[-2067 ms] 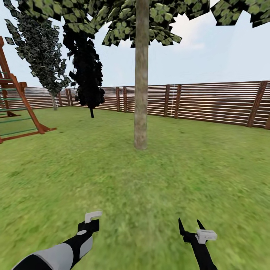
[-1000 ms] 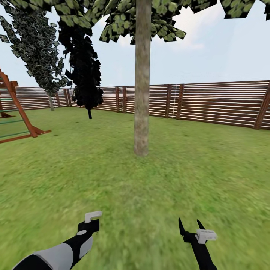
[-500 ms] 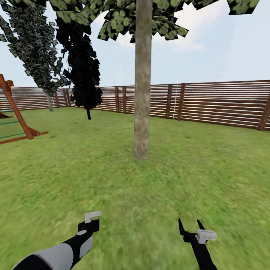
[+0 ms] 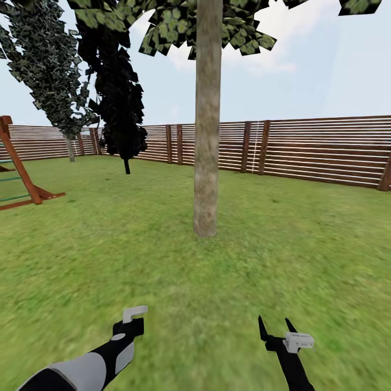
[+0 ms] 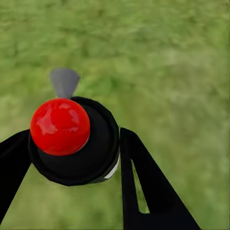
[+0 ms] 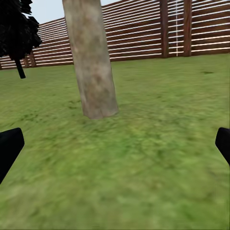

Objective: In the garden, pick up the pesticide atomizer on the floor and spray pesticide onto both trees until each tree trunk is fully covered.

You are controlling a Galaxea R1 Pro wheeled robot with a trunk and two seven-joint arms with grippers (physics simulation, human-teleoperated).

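Note:
One tree trunk, thick and grey-brown, rises from the grass floor straight ahead, a few metres off, with its blocky leaves at the top of the head view. In the right wrist view the same trunk stands ahead. My left gripper is shut on the pesticide atomizer, a black body with a red round cap and a grey nozzle, pointed down at the grass. In the head view my left arm is low at the left. My right gripper is open and holds nothing.
A brown slatted fence closes the lawn behind the tree. A near-black cypress and a grey-green leafy tree stand at the back left. A wooden play frame sits at the far left.
The whole view has moved forward toward the tree: the trunk looks larger and its base sits lower, and the play frame has slid left. Both arms keep their pose.

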